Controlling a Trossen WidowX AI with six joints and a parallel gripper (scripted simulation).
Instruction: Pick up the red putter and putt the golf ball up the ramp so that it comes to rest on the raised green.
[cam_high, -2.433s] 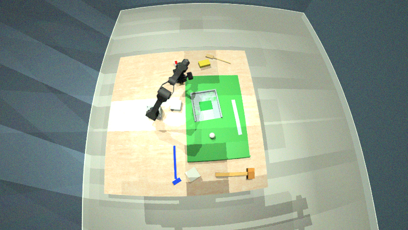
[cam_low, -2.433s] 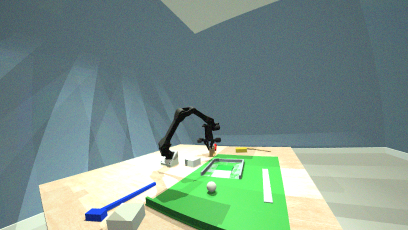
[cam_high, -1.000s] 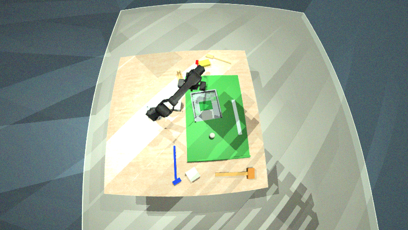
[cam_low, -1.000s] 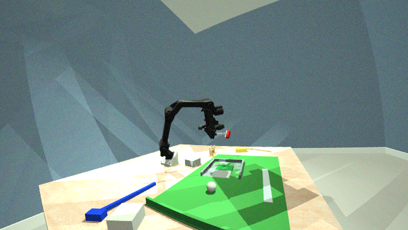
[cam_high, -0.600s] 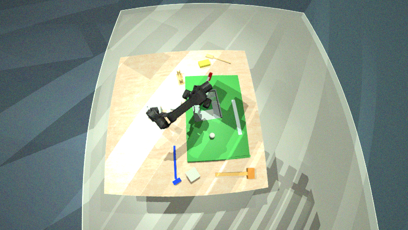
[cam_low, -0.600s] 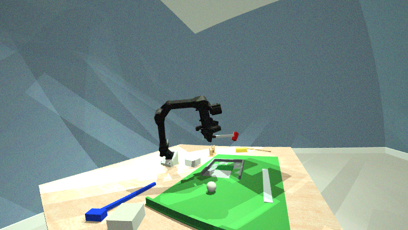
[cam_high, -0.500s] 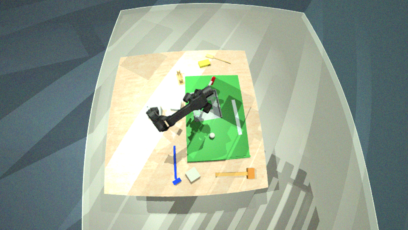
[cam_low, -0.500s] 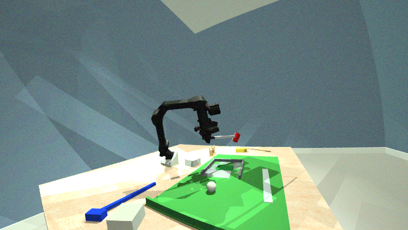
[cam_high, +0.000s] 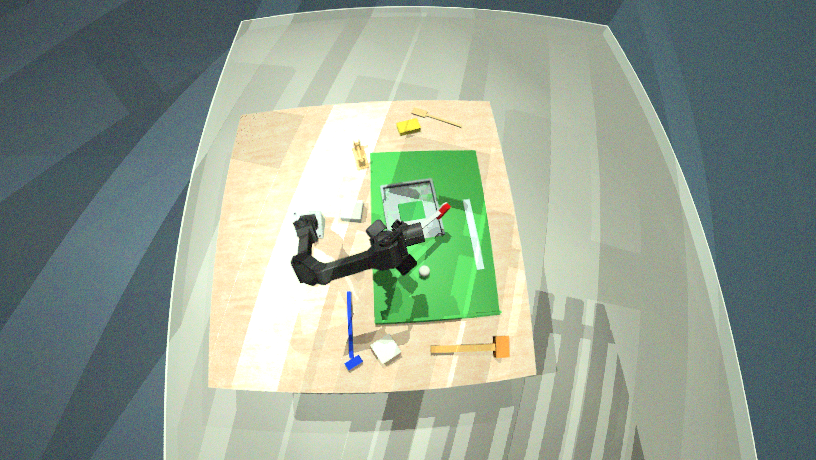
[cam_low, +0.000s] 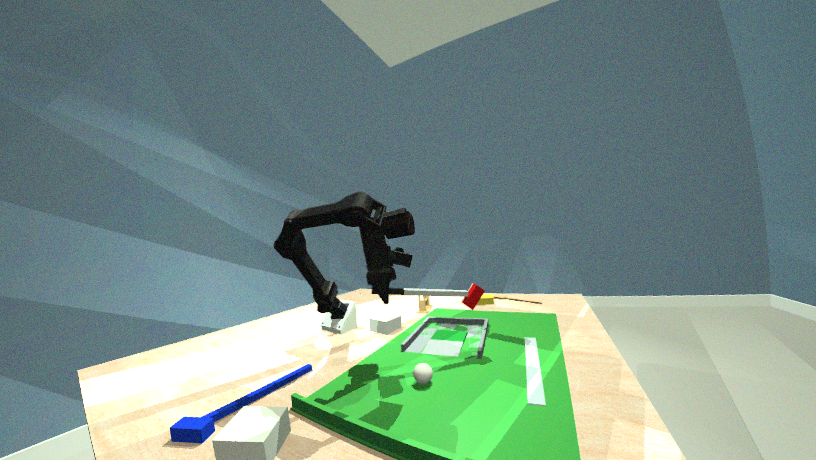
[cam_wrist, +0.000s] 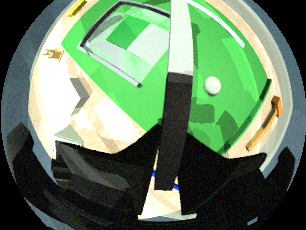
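My gripper (cam_low: 386, 294) (cam_wrist: 166, 128) is shut on the black grip of the red putter (cam_high: 444, 210) (cam_low: 473, 296) (cam_wrist: 181, 50). The putter is held above the mat, its pale shaft roughly level and its red head out past the enclosure. The fingertips are hidden under the arm in the top view. The white golf ball (cam_high: 424, 271) (cam_low: 422, 373) (cam_wrist: 212, 85) rests on the green mat (cam_high: 422, 165) in front of the enclosure. The green square (cam_high: 411, 211) (cam_low: 448, 333) (cam_wrist: 127, 32) lies inside grey walls, with a pale ramp (cam_low: 442, 346) on the ball's side.
A blue club (cam_high: 350, 325) (cam_low: 257, 397) and a white block (cam_high: 385, 349) (cam_low: 251, 437) lie beyond the mat's near end. An orange mallet (cam_high: 501, 346) lies at the near right. A wooden stand (cam_high: 359, 155) and yellow block (cam_high: 408, 126) are at the far side. A white strip (cam_high: 473, 234) marks the mat.
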